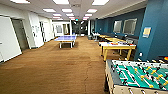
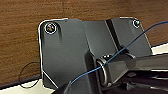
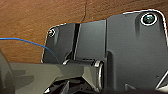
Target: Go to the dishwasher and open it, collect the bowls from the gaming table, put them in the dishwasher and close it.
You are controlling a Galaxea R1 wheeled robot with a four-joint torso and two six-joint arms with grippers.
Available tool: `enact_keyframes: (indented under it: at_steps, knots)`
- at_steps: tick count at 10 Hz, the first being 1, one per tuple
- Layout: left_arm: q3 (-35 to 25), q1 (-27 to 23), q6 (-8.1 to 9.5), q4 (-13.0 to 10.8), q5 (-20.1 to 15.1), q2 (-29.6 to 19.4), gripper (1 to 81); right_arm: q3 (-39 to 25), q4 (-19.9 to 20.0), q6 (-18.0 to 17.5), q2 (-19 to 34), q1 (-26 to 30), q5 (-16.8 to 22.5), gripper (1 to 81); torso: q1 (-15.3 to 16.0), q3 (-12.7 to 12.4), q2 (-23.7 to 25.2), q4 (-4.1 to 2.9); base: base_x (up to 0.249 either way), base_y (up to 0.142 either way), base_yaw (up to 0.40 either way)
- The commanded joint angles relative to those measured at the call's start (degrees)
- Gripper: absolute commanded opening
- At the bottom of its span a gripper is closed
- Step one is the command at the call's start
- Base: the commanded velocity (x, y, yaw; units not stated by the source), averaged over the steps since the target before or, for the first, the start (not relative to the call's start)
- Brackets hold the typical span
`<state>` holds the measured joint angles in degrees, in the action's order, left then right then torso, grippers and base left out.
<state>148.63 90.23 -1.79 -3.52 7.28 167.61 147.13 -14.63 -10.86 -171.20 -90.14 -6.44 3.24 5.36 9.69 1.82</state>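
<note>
Beyond the foosball table (image 1: 140, 75) I see the gaming desk (image 1: 117, 46) with its yellow edge, against the blue wall (image 1: 155, 30); a ping-pong table (image 1: 65, 38) stands farther off. End effector states: cannot tell.

The gaming table (image 1: 117, 46), long, white-topped, with a yellow edge and legs, stands on brown carpet by the blue wall. Colourful items lie near its far edge, too blurred to identify.
</note>
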Motion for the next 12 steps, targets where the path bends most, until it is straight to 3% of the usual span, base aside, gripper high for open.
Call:
enact_keyframes:
  at_steps: [1,12]
  knots:
    - [-0.09,-2.47,-0.49,-0.17,-2.71,-0.78,81.1,-0.37,-0.58,0.23,-0.30,2.72,2.13,81.1,0.00,0.00,0.00,0.00,0.150,0.000,0.000]
    - [-0.09,-2.56,-0.49,-0.26,-2.53,0.10,81.1,0.43,-0.66,0.23,-0.39,2.63,2.13,81.1,-0.05,0.00,0.00,0.00,0.181,0.000,0.000]
